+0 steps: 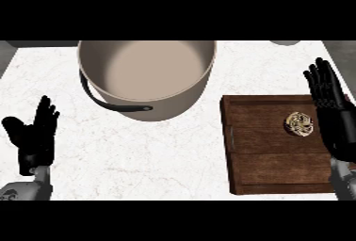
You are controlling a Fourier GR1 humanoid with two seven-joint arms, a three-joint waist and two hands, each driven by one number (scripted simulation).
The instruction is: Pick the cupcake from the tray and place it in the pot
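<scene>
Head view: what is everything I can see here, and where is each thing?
Pot: one, beige with a dark handle, far centre of the counter.
Tray: one, brown wood, right side of the counter.
Cupcake: one, pale tan, on the tray near its right edge.
Counter: one, white marbled.
Left hand: one, black, open, resting at the left edge.
Right hand: one, black, open, beside the cupcake.

A small cupcake [299, 123], pale gold and mottled from above, sits upright on the dark wooden tray [268, 162], toward its far right part. The tray lies flat at the right. The beige pot [188, 96], dark handle in front, stands open to the tray's upper left.
</scene>
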